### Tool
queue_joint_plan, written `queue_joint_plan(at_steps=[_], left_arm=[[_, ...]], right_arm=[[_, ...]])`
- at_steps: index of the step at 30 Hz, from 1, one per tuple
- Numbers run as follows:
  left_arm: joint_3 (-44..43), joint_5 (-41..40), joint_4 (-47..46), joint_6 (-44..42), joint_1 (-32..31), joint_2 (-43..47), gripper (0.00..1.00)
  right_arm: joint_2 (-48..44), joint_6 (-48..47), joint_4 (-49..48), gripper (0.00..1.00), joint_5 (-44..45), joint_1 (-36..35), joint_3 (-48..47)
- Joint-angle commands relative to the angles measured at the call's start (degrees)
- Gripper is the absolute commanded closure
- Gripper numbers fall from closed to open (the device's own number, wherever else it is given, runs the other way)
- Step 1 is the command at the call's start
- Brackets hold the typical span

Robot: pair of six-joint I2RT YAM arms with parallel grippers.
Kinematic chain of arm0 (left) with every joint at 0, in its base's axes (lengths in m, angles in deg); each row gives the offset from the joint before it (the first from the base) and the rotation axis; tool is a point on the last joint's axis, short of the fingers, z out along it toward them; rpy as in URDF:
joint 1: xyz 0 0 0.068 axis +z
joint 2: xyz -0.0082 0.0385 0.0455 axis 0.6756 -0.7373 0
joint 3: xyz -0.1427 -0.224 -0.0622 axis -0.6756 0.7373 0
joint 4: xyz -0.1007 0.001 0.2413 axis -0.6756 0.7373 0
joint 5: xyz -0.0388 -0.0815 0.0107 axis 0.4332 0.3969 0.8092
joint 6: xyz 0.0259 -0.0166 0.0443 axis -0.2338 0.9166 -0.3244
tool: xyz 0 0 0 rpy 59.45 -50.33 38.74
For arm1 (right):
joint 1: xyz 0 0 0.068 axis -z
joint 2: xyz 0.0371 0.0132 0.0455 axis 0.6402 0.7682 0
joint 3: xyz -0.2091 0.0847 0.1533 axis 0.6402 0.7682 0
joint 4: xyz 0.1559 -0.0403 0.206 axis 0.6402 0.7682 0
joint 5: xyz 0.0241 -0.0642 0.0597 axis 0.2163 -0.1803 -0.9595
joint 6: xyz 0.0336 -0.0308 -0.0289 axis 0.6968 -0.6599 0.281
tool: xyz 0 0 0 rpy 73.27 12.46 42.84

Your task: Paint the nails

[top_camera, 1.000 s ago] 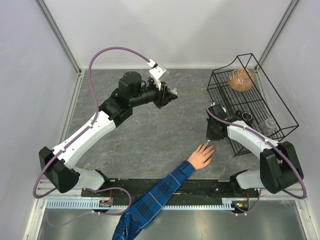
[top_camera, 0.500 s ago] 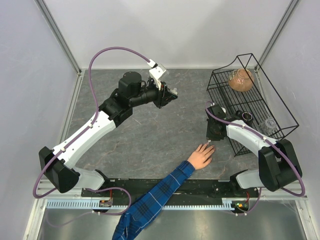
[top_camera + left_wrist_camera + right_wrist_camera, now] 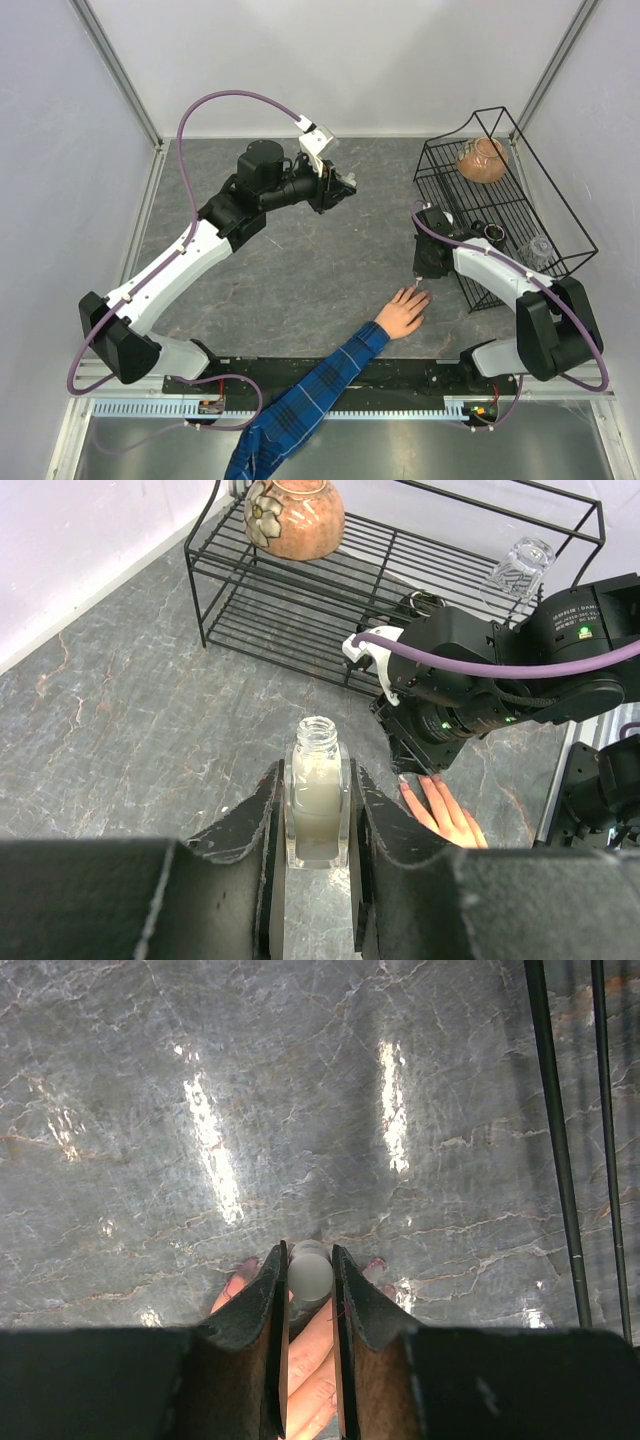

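A light-skinned hand [image 3: 404,312] with a blue plaid sleeve [image 3: 310,395] lies flat on the grey marble table, fingers pointing away. Its tiny nails look pinkish in the right wrist view [image 3: 374,1262] and the left wrist view [image 3: 403,780]. My right gripper [image 3: 422,272] is shut on a frosted round brush cap [image 3: 310,1275] and hangs just above the fingertips. The brush end is hidden below the cap. My left gripper [image 3: 342,188] is shut on an open polish bottle [image 3: 317,805] of pale liquid, held upright above the table's far middle.
A black wire rack [image 3: 520,215] stands at the far right, close behind my right arm. It holds a brown ceramic pot [image 3: 482,160], a clear glass [image 3: 538,247] and a small dark item [image 3: 494,234]. White walls enclose the table.
My right gripper has shifted very slightly over the fingertips. My left gripper with the bottle has stayed in place. The hand has stayed put.
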Motion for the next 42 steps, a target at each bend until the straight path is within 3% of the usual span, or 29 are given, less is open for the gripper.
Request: queue_joint_plan(at_steps=[1, 14, 28, 34, 38, 42], left_arm=[[-2.93, -0.18, -1.71, -1.80, 0.26, -0.60, 0.98], [-3.99, -0.45, -1.80, -1.98, 0.26, -1.83, 0.98], [-1.53, -3.69, -4.17, -0.22, 0.26, 1.77, 0.98], [0.84, 1.56, -5.58, -0.57, 0.26, 5.81, 0.98], [2.51, 14.74, -5.67, -0.74, 0.44, 7.13, 0.98], [4.97, 20.29, -6.46, -0.48, 0.44, 8.45, 0.98]], right_arm=[[1.09, -0.46, -1.35, 1.00, 1.14, 0.67, -2.47], [1.71, -1.61, -1.79, 1.00, 0.79, 2.16, -3.70], [-13.14, -8.63, 6.65, 1.00, -2.72, 2.07, -8.09], [-9.29, -16.90, 7.62, 1.00, -10.89, 2.16, -26.79], [-2.71, -17.61, 8.93, 1.00, -24.58, 1.38, -46.88], [2.31, -19.97, 16.04, 1.00, -24.10, -5.29, -61.86]])
